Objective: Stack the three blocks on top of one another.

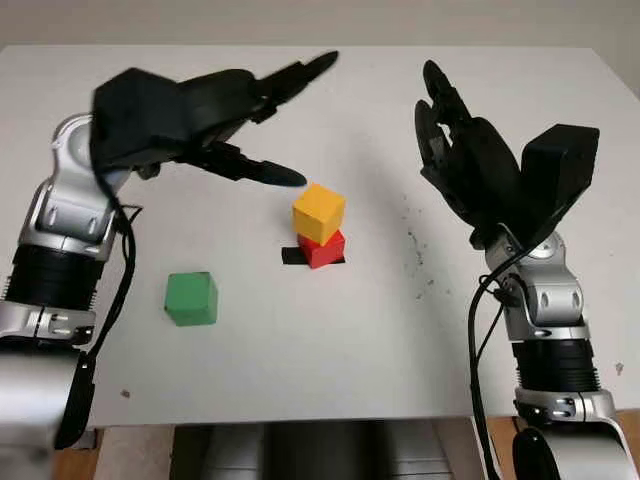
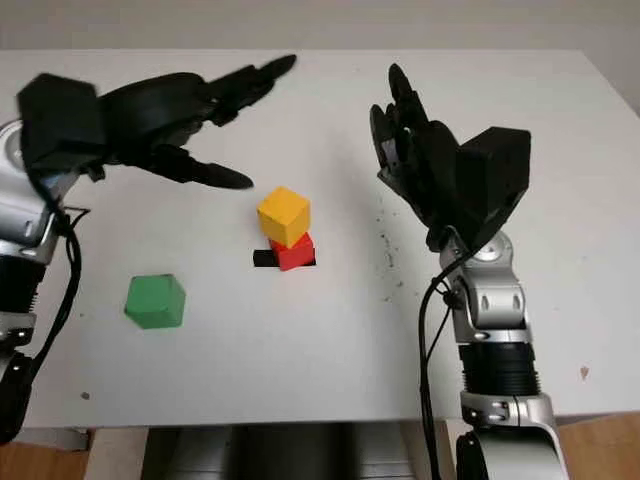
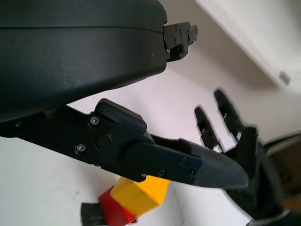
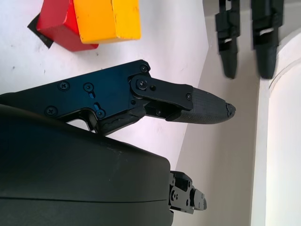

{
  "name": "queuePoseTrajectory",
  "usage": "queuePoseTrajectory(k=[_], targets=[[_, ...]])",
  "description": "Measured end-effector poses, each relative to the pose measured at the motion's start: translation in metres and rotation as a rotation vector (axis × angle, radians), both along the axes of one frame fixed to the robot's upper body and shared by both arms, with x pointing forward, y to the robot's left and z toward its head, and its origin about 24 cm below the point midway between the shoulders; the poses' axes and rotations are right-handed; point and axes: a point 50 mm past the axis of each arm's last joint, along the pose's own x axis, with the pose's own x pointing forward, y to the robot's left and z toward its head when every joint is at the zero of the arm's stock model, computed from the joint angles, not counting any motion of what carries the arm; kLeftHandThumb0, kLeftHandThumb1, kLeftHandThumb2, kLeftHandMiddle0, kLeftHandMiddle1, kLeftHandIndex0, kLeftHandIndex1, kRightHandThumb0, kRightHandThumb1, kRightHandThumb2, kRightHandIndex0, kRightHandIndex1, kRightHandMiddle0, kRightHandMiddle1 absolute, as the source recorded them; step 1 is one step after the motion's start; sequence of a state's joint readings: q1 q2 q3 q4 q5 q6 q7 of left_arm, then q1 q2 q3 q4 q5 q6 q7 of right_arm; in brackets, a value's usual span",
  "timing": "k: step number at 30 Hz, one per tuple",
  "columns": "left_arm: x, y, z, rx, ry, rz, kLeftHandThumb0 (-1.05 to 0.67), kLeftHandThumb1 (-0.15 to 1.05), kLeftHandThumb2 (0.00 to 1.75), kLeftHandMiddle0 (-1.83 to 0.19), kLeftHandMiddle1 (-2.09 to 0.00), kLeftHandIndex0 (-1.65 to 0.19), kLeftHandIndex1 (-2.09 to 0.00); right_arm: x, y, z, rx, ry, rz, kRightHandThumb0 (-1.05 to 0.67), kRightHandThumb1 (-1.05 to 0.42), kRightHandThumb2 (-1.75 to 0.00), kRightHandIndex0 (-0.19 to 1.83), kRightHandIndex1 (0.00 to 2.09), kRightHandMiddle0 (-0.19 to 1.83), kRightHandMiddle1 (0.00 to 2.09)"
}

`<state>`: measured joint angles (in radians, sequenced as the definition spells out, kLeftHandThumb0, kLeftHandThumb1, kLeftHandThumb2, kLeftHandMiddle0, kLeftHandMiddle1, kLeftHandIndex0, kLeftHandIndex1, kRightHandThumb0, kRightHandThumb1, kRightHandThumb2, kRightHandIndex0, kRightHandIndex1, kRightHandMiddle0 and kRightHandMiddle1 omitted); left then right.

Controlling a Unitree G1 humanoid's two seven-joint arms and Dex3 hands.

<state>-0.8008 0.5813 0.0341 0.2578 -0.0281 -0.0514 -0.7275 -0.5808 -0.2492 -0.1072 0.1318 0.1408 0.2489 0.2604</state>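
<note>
Nearest to the robot, the green block [image 1: 191,298] sits alone on the white table [image 1: 330,350], on the left side and well apart from the other two. Farther in, near the middle, the yellow block [image 1: 319,212] stands on the red block [image 1: 324,248], turned a little so its corners overhang; the red one sits on a small black patch [image 1: 293,255] on the tabletop. To the right of the pair, dark specks [image 1: 415,250] dot the surface.

The left hand [image 1: 230,115] hovers above the table behind and left of the stack, released and holding nothing, one finger pointing toward the yellow block without touching it. The right hand [image 1: 470,165] is raised to the right of the stack, also released and holding nothing, palm facing the blocks.

From the left wrist, the stacked pair [image 3: 127,202] shows past a black finger [image 3: 178,162], with the other hand's fingers beyond. From the right wrist, the yellow block's side faces [image 4: 108,21] and the red block [image 4: 59,26] beneath it appear close up, the black patch peeking out from under the red one.

Beyond the table's far edge a pale wall [image 1: 320,20] rises.
</note>
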Motion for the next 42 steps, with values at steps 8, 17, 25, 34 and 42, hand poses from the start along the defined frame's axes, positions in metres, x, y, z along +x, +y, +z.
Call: queuePoseTrajectory(k=[8, 17, 25, 34, 42], targets=[[-0.038, 0.043, -0.029, -0.149, 0.003, 0.166, -0.91, 1.04, 0.08, 0.19, 0.00, 0.13, -0.04, 0.001, 0.001, -0.004, 0.028, 0.009, 0.007, -0.72, -1.05, -0.61, -0.19, 0.00, -0.19, 0.00], [-0.103, 0.071, -0.046, 0.090, -0.024, 0.321, -0.80, 0.97, 0.04, 0.19, -0.04, -0.09, -0.10, 0.000, -0.002, -0.008, 0.044, 0.018, 0.000, -0.70, -1.05, -0.62, -0.19, 0.00, -0.19, 0.00], [-0.136, 0.075, -0.040, 0.303, -0.023, 0.367, -0.77, 0.91, 0.05, 0.19, -0.04, -0.14, -0.07, 0.000, -0.002, -0.008, 0.042, 0.022, 0.005, -0.67, -1.05, -0.65, -0.19, 0.00, -0.19, 0.00], [-0.150, 0.072, -0.037, 0.480, -0.030, 0.400, -0.74, 0.90, 0.05, 0.19, -0.03, -0.15, -0.06, 0.000, -0.002, -0.008, 0.041, 0.024, 0.011, -0.69, -1.05, -0.65, -0.19, 0.00, -0.19, 0.00], [-0.151, 0.067, -0.047, 0.572, -0.029, 0.433, -0.78, 0.92, 0.06, 0.19, -0.03, -0.15, -0.06, 0.000, -0.002, -0.008, 0.040, 0.029, 0.013, -0.69, -1.05, -0.67, -0.19, 0.00, -0.19, 0.00]])
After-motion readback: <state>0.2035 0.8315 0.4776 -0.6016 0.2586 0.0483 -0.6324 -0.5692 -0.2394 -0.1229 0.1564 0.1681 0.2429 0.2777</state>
